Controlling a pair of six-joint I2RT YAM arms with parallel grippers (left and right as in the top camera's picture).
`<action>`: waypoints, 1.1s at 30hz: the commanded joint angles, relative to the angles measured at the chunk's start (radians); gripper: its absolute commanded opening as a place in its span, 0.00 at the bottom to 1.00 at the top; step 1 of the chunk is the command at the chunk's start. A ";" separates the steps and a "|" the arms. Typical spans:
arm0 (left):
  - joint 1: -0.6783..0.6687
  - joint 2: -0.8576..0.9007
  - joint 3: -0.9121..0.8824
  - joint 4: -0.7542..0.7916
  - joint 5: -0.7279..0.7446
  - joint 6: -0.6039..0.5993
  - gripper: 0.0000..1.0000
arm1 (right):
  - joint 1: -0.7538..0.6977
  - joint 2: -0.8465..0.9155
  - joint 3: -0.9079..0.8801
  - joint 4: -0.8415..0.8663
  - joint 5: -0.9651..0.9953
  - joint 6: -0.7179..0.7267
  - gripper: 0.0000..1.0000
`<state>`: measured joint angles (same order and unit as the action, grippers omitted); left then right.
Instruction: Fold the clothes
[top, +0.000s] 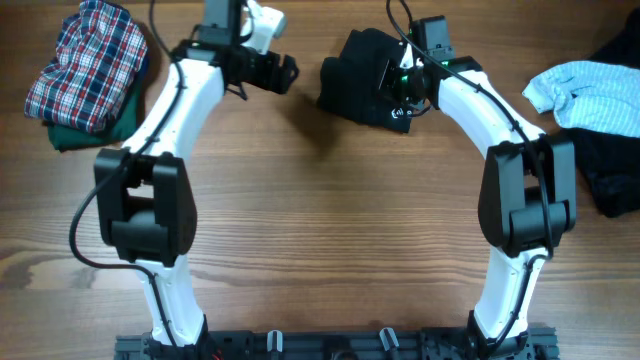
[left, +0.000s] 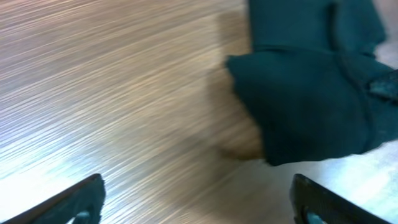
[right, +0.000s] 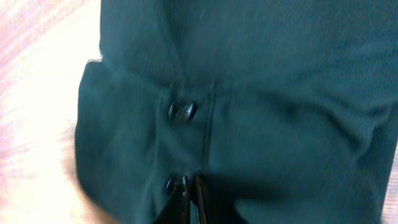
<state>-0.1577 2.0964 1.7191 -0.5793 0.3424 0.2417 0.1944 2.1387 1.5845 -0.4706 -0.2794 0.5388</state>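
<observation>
**Folding bench, nearest parts first.** My right claw (right: 189, 198) is closed, its two fingertips pressed together on a pinch of the black T-shirt (right: 261, 93). The cloth puckers toward the tips and fills almost the whole right wrist view. My left claw (left: 199, 202) stands wide open and holds nothing. Its fingertips (left: 78, 199) are spread above the bare wooden table (left: 112, 93), and a corner of the same shirt lies just beyond them, untouched. Seen from overhead, the T-shirt sits as a compact bundle at the far middle of the table, under my right claw and just beside my left one. At the far left, well apart from it, a plaid garment (top: 85, 60) lies on top of a green garment (top: 70, 135). At the far right, a crumpled light blue garment (top: 585, 95) touches a dark garment (top: 615, 180) at the table edge.
</observation>
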 joint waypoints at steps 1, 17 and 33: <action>0.067 0.011 0.002 -0.002 -0.025 -0.071 1.00 | -0.011 0.047 -0.005 0.063 0.017 0.011 0.04; 0.257 0.009 0.002 -0.055 -0.018 -0.119 1.00 | -0.002 0.153 -0.005 0.151 -0.032 -0.050 0.04; 0.273 0.009 0.001 -0.095 -0.082 -0.115 1.00 | 0.147 0.170 -0.006 -0.188 -0.087 -0.245 0.04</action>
<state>0.0982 2.0964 1.7191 -0.6659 0.2844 0.1356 0.2806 2.2414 1.6337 -0.5678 -0.3031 0.3630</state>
